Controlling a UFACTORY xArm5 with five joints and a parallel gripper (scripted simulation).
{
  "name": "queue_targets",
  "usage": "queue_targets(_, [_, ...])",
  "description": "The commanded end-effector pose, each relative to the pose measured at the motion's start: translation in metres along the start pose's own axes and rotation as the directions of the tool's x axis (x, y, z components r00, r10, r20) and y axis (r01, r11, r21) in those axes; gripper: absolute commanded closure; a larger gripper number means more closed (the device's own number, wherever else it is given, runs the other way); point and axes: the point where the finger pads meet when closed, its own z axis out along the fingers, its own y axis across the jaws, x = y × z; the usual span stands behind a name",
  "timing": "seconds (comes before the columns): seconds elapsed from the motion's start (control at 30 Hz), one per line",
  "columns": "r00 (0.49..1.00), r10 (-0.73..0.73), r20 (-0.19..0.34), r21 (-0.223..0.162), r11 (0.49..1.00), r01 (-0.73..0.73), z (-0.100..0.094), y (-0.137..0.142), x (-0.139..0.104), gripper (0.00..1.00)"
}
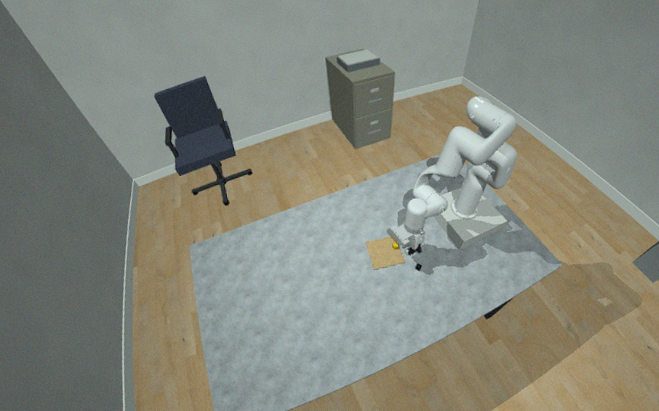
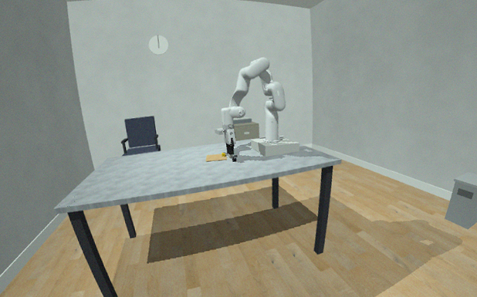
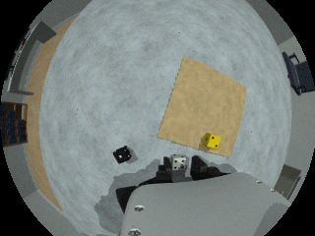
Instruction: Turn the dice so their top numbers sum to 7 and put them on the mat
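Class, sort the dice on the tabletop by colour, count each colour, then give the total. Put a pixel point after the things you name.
Black dice (image 1: 418, 266) (image 2: 234, 159) (image 3: 122, 154): 1
White dice (image 3: 178, 162): 1
Yellow dice (image 1: 395, 245) (image 2: 224, 155) (image 3: 213, 141): 1
Total: 3
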Motion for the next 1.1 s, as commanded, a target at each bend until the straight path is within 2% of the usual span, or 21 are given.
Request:
queue_targets(0.0, [1.0,0.0,-0.003,0.0,1.0,0.0,-0.001,0.0,0.001,0.64])
queue_targets(0.23, [1.0,0.0,-0.003,0.0,1.0,0.0,0.002,0.0,0.001,0.64])
queue_targets(0.67, [1.0,0.0,-0.003,0.0,1.0,0.0,0.019,0.0,0.001,0.64])
queue_targets(1.07, [1.0,0.0,-0.003,0.0,1.0,0.0,0.023,0.0,0.001,0.64])
